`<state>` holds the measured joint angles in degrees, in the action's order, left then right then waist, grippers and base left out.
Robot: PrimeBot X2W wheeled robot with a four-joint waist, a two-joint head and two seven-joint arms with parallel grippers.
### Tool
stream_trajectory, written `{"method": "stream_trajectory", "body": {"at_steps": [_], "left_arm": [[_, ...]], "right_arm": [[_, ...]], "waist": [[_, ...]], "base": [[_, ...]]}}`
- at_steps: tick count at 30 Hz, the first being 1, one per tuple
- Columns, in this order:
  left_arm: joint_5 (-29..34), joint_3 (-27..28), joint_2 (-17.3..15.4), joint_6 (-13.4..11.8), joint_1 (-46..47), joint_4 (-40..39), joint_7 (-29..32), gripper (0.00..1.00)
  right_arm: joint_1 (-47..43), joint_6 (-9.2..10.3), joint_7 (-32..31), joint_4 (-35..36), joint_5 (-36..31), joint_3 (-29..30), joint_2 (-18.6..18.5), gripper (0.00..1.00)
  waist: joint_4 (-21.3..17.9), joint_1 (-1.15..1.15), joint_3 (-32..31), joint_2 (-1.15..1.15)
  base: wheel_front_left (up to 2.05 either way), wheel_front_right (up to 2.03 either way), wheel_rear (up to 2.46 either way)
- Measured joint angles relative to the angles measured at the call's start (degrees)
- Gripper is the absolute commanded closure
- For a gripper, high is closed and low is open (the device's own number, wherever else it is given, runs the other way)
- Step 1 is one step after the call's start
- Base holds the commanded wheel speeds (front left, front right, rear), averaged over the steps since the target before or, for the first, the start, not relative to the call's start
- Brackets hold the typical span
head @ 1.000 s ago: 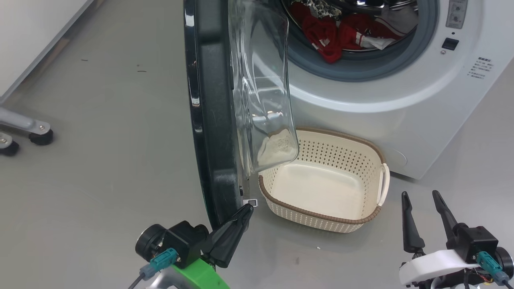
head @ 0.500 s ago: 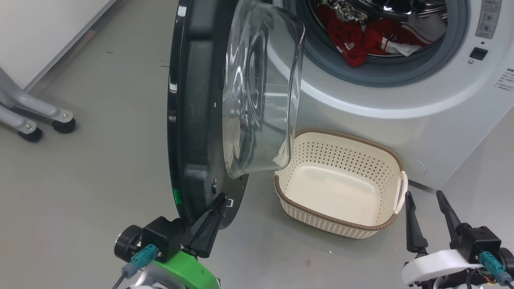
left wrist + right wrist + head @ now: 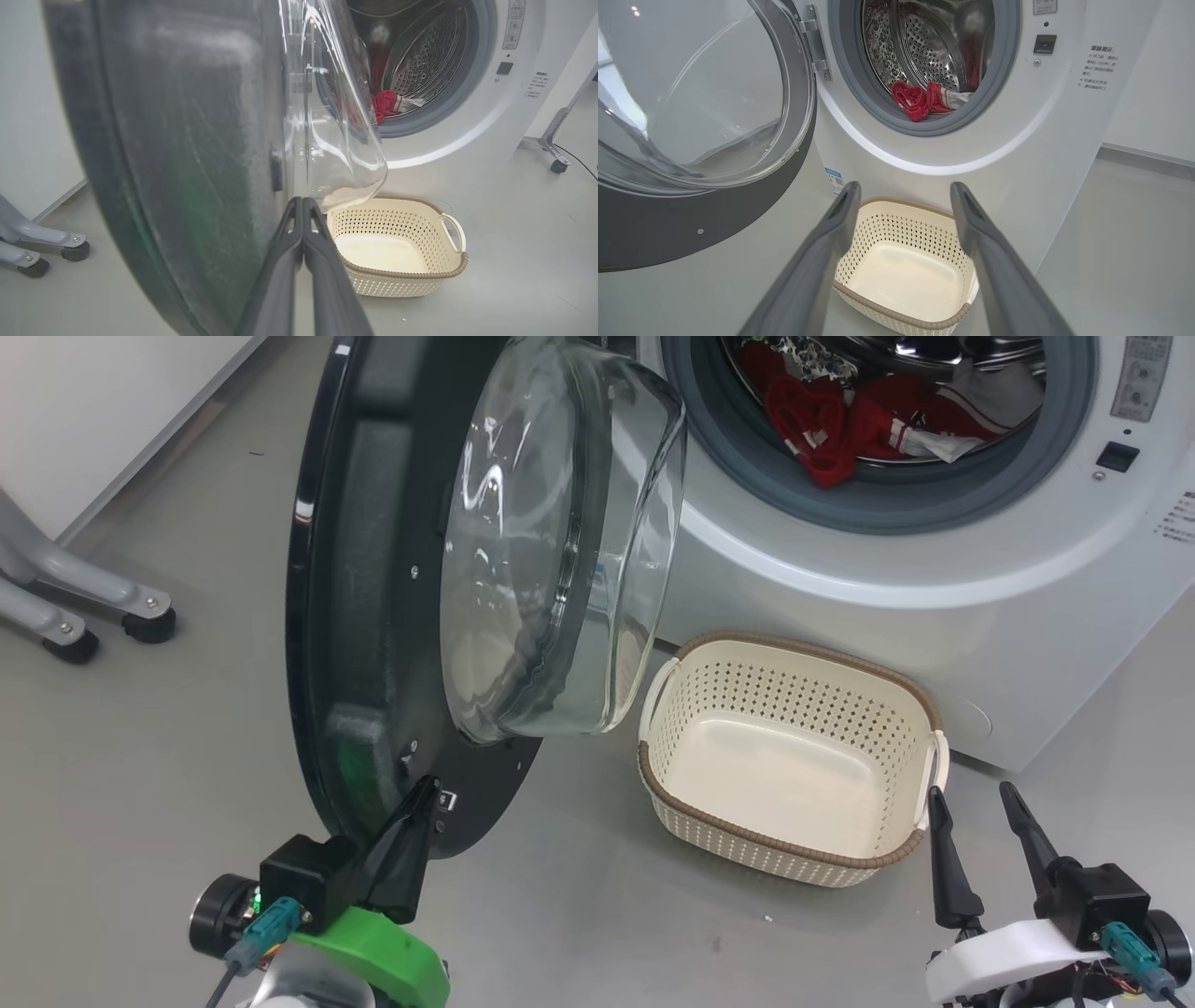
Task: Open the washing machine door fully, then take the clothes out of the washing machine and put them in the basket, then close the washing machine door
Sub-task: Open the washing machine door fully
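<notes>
Illegibly small print (image 3: pixel 1098 67) on washing machine (image 3: pixel 1017 154)

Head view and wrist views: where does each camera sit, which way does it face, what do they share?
Head view: on the head, facing forward-down at the washing machine door and basket; left gripper, right gripper at bottom.
Left wrist view: on the left wrist, facing along shut fingers at the door's lower rim.
Right wrist view: on the right wrist, facing between open fingers toward the basket.
Shared: door, basket, red clothes.
</notes>
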<state>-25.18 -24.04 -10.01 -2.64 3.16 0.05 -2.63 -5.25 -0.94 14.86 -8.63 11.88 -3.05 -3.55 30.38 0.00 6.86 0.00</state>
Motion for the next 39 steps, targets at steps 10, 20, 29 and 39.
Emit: {"method": "stream_trajectory", "body": {"at_steps": [10,20,29,39], "left_arm": [[-0.7,5.4,-0.2,-1.7,0.0,4.4,-1.1,1.0],[-1.9,10.6,-1.5,-2.4,0.0,8.3,-3.2,1.0],[-2.6,14.3,-2.1,-2.9,0.2,11.8,-5.3,1.0],[-3.7,17.5,-2.9,-3.2,2.0,16.0,-7.1,1.0]], "right_arm": [[0.1,-0.18,0.0,-0.5,0.0,0.0,0.1,0.0],[0.1,-0.67,0.0,-1.0,0.0,-0.3,0.2,0.0],[0.1,-0.77,0.0,-1.1,0.0,-0.4,0.3,0.0],[0.1,-0.98,0.0,-1.0,0.0,-0.2,0.4,0.0]], "waist": [[-2.0,0.0,0.0,0.0],[-4.3,0.0,-0.5,0.0],[-6.5,0.0,-0.3,0.0],[-8.0,0.0,0.6,0.0]], "base": [[0.0,0.0,0.0],[0.0,0.0,0.0],[0.0,0.0,0.0],[0.0,0.0,0.0]]}}
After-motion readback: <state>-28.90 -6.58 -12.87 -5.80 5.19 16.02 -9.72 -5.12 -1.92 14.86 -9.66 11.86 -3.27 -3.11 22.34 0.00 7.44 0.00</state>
